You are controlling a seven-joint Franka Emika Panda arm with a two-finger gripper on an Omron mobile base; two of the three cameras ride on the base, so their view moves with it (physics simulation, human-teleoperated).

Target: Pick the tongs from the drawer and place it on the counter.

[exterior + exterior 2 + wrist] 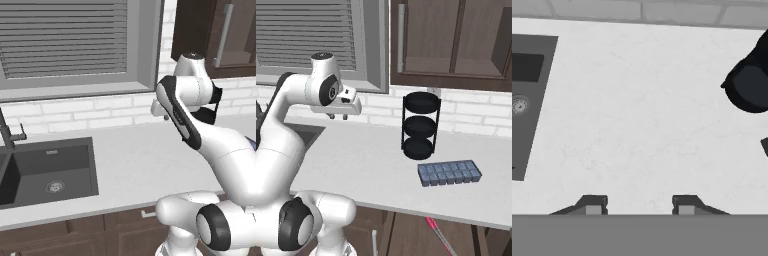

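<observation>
Risk: the tongs lie low, at the bottom centre-right of the right base view, under the front edge of the surface; reaching them means dropping past that edge, and I judge a straight descent could knock the arm or the tongs against it.
Second risk: the tongs are slim with thin arms, so a grasp off their middle would likely let them swing or slip on the lift.
Clutter: the ice tray and the black rack stand at the centre-right of the right base view, so a careless set-down there could bump them.
Tongs: pink end pointing up-left, not held; the drawer itself is hard to make out.
Gripper: high above the surface at the upper left of the right base view, pointing down; in the hand view its tips stand apart with nothing between them.
Arm: folded, wrist raised near the window, hand over bare surface between sink and rack.
Stage: the pick looks not yet begun.
</observation>
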